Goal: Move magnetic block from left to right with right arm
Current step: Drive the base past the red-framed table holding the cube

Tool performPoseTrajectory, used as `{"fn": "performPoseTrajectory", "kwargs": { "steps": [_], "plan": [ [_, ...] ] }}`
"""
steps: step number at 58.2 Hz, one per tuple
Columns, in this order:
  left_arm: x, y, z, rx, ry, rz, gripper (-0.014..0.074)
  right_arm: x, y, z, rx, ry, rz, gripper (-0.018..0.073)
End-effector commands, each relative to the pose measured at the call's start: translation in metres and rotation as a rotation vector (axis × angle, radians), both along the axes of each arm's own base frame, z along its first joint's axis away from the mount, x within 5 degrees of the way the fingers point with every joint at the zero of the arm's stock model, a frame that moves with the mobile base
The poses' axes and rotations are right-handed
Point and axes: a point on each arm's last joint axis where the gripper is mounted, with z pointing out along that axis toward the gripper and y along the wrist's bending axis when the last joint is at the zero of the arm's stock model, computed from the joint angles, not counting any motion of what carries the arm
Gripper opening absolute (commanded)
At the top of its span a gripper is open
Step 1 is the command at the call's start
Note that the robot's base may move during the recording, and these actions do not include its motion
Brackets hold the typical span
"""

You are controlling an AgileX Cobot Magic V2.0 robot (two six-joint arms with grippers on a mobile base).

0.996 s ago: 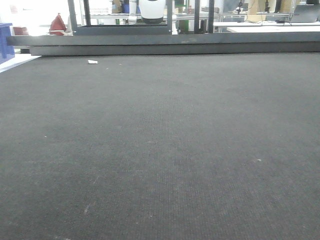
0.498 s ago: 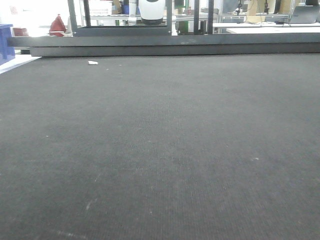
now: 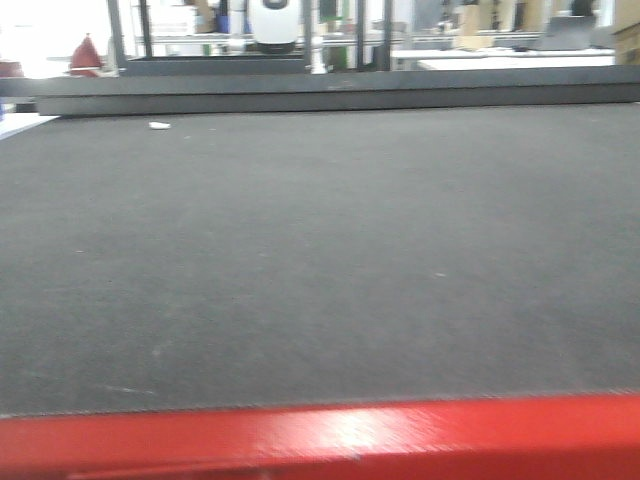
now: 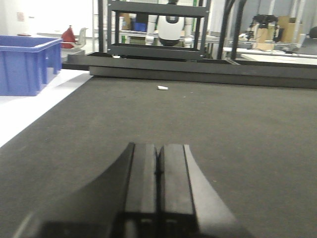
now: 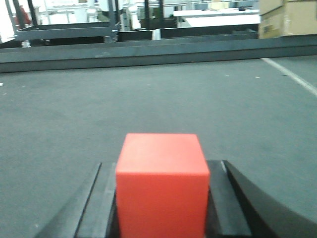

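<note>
While right pincer (image 5: 161, 168) grips magnetic block (image 5: 162, 196) | front view: red band (image 3: 320, 440) new

Mostly dark grey carpet (image 3: 320, 250) here, with one little white scrap (image 4: 162, 88) lying on it around 12 o'clock, just short of the low dark ledge (image 4: 198, 74) across the back. Blue plastic crate (image 4: 27, 64) sits off the carpet at about 10 o'clock on white floor, and a black metal rack (image 4: 158, 48) stands past the ledge at 12. Right wrist view has cardboard boxes (image 5: 287, 17) up at 2 o'clock, white floor line (image 5: 292, 78) just below them.
</note>
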Motion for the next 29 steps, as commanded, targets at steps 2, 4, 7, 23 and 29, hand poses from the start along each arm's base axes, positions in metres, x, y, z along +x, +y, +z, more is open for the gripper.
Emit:
{"fn": "performPoseTrajectory", "kwargs": {
  "steps": [2,4,7,23,29],
  "plan": [
    [-0.0018,0.0010,0.0058,-0.008,-0.091,0.009,-0.0126,-0.0001,-0.0002,0.0170,-0.019,-0.109,-0.003,0.0252],
    [-0.0018,0.0010,0.0058,-0.008,-0.091,0.009,-0.0126,-0.0001,-0.0002,0.0170,-0.019,-0.109,-0.003,0.0252],
    [-0.0018,0.0010,0.0058,-0.008,-0.091,0.009,-0.0126,-0.0001,-0.0002,0.0170,-0.019,-0.109,-0.003,0.0252],
    [-0.0018,0.0010,0.0058,-0.008,-0.091,0.009,-0.0126,-0.0001,-0.0002,0.0170,-0.019,-0.109,-0.003,0.0252],
    [-0.0018,0.0010,0.0058,-0.008,-0.091,0.009,-0.0126,-0.0001,-0.0002,0.0170,-0.019,-0.109,-0.003,0.0252]
  ]
}}
